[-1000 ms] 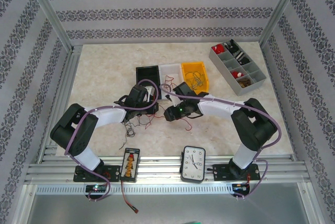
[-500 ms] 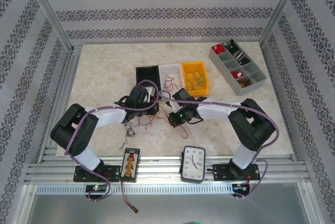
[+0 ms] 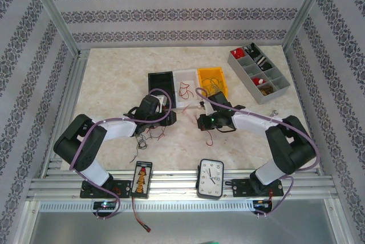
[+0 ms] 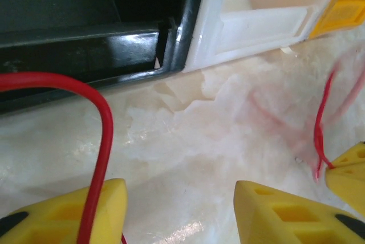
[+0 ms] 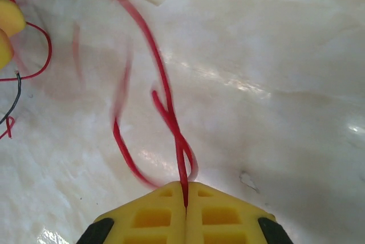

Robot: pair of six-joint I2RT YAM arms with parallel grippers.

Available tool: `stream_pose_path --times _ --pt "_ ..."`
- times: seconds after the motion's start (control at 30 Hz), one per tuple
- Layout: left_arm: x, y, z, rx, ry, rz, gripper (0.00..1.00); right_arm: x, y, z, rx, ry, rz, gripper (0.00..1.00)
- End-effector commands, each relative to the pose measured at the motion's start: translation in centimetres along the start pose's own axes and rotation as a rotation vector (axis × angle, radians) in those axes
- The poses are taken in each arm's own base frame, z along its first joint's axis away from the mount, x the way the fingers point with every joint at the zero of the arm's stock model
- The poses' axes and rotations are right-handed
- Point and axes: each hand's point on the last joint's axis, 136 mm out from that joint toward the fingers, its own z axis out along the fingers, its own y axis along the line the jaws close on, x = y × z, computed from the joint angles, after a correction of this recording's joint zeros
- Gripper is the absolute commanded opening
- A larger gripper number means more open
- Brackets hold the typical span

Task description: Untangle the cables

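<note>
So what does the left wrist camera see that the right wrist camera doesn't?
Left wrist: the black bin, white bin and a yellow bin corner, plus the open left gripper with a red cable draped over one finger. Right wrist: the right gripper pinched shut on a twisted red cable, and a dark cable nearby. Both: yellow fingers, red cables and the shiny marbled tabletop.
</note>
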Motion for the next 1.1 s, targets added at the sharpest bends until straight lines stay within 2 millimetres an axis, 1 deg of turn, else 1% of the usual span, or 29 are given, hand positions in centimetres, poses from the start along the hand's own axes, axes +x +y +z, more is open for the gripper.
stream_pose_path --times 0.0,0.17,0.23,0.37,0.43,0.53,0.63,0.7,0.8,0.9,1.0,1.07 --pt "-1.1 0.4 -0.6 -0.002 -0.052 -0.009 0.45 -1.3 0.3 -1.8 -0.034 -0.077 0.046 0.00" --pt "-0.9 0.0 0.0 0.018 -0.032 -0.004 0.40 -3.2 1.7 -3.7 -0.083 -0.161 0.048 0.00" --pt "-1.0 0.0 0.0 0.018 -0.035 -0.002 0.37 -4.2 2.4 -4.4 -0.106 -0.197 0.049 0.00" --pt "-1.1 0.6 0.0 -0.005 -0.058 -0.021 0.31 -7.3 3.8 -5.3 -0.141 -0.265 0.058 0.00" --pt "-1.2 0.9 0.0 -0.017 -0.066 -0.030 0.30 -9.2 4.0 -5.3 -0.125 -0.286 0.075 0.00" --pt "-1.3 1.0 -0.1 -0.023 -0.076 -0.037 0.29 -12.5 4.0 -4.9 -0.112 -0.330 0.105 0.00" --pt "-1.2 1.2 -0.2 -0.030 -0.078 -0.038 0.28 -16.3 4.5 -4.4 -0.104 -0.371 0.101 0.00" --pt "-1.2 1.2 -0.2 -0.034 -0.078 -0.039 0.27 -18.9 4.3 -3.8 -0.068 -0.388 0.112 0.00" --pt "-1.2 1.3 -0.1 -0.039 -0.075 -0.039 0.27 -22.2 3.5 -2.6 -0.037 -0.450 0.140 0.00" --pt "-1.2 1.4 0.0 -0.041 -0.070 -0.040 0.27 -25.1 3.0 -1.2 -0.015 -0.520 0.136 0.00" --pt "-1.2 1.4 0.3 -0.043 -0.062 -0.042 0.27 -26.5 2.5 0.4 0.033 -0.561 0.103 0.00" --pt "-1.2 1.3 0.4 -0.040 -0.060 -0.042 0.27 -26.4 2.3 1.5 0.056 -0.555 0.093 0.00"
